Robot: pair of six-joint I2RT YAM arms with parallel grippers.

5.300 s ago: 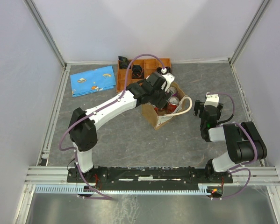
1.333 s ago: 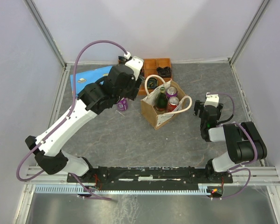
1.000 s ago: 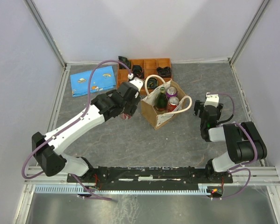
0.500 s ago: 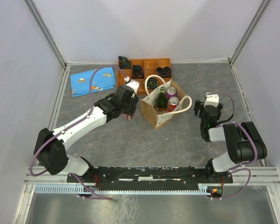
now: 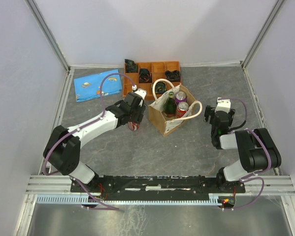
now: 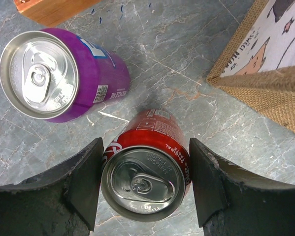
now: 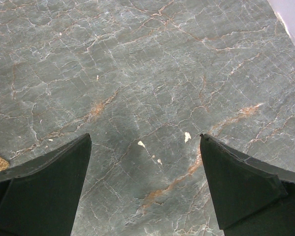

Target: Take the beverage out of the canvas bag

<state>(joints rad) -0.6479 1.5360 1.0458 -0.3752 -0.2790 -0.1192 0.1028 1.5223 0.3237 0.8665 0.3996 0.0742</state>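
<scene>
The tan canvas bag (image 5: 168,124) with cream rope handles stands mid-table; its printed side (image 6: 270,54) fills the upper right of the left wrist view. Inside it stand a green bottle (image 5: 171,103), a purple can (image 5: 180,96) and a red can (image 5: 182,108). Left of the bag, my left gripper (image 5: 133,124) is shut on another red can (image 6: 146,174), which stands upright on the table with a finger on each side. A purple can (image 6: 63,73) stands just beside it. My right gripper (image 7: 145,182) hangs open over bare table, right of the bag.
An orange compartment tray (image 5: 159,66) holding dark small parts sits behind the bag; its corner (image 6: 49,10) shows in the left wrist view. A blue patterned pouch (image 5: 98,84) lies at the back left. Metal rails edge the table.
My left arm swung from the bag down to the table left of it, carrying the red can, and lowered it beside the purple can. The right arm stayed still.
</scene>
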